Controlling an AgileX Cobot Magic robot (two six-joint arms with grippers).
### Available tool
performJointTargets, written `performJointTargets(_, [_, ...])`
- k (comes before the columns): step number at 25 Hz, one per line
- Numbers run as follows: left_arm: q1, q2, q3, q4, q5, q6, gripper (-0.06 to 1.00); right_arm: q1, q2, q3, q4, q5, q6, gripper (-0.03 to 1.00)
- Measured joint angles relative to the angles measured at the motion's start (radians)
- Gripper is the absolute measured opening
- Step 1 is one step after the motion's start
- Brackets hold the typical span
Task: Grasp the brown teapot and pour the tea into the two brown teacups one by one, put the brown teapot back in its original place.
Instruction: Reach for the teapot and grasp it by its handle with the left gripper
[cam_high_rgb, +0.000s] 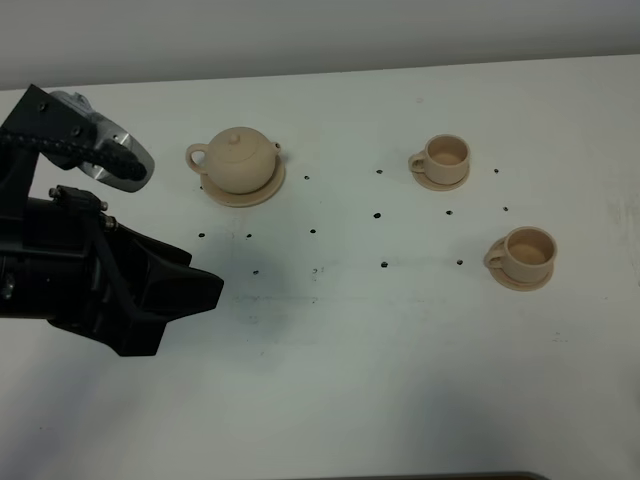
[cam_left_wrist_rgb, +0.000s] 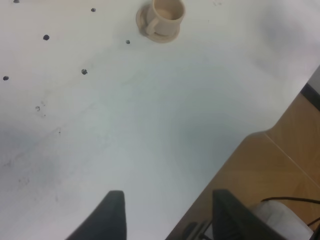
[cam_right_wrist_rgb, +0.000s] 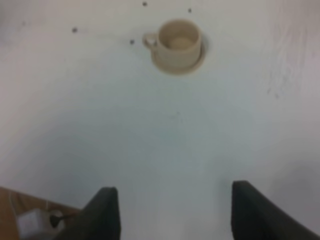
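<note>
The brown teapot (cam_high_rgb: 236, 158) stands upright with its lid on, on its wide tan saucer (cam_high_rgb: 262, 190) at the back left of the white table. Two brown teacups sit on small saucers to the right, one further back (cam_high_rgb: 445, 155) and one nearer (cam_high_rgb: 528, 252). My left gripper (cam_high_rgb: 200, 290) hangs low at the left, in front of the teapot and apart from it. In the left wrist view this gripper (cam_left_wrist_rgb: 170, 215) is open and empty, with a teacup (cam_left_wrist_rgb: 162, 17) far ahead. My right gripper (cam_right_wrist_rgb: 175, 215) is open and empty too, a teacup (cam_right_wrist_rgb: 177, 42) ahead of it. The exterior view does not show the right arm.
Small black dots (cam_high_rgb: 378, 215) mark the white tabletop between teapot and cups. The left wrist view shows the table's edge (cam_left_wrist_rgb: 240, 142) with wooden floor and a white cabled object (cam_left_wrist_rgb: 280, 215) beyond it. A white plug (cam_right_wrist_rgb: 35, 220) lies past the table edge in the right wrist view.
</note>
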Motion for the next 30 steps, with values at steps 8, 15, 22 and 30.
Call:
performJointTargets(8, [0.000,0.000,0.000,0.002,-0.003,0.000,0.43,0.000,0.000,0.019,0.001,0.024,0.000,0.48])
performJointTargets(15, [0.000,0.000,0.000,0.002,-0.021,0.000,0.43,0.000,0.000,0.023,0.004,0.028,0.000,0.48])
performJointTargets(22, [0.000,0.000,0.000,0.003,-0.024,0.002,0.43,-0.033,0.000,0.023,0.005,0.028,0.000,0.48])
performJointTargets(30, [0.000,0.000,0.000,0.003,-0.048,0.005,0.43,-0.216,-0.025,0.023,0.004,0.027,0.000,0.48])
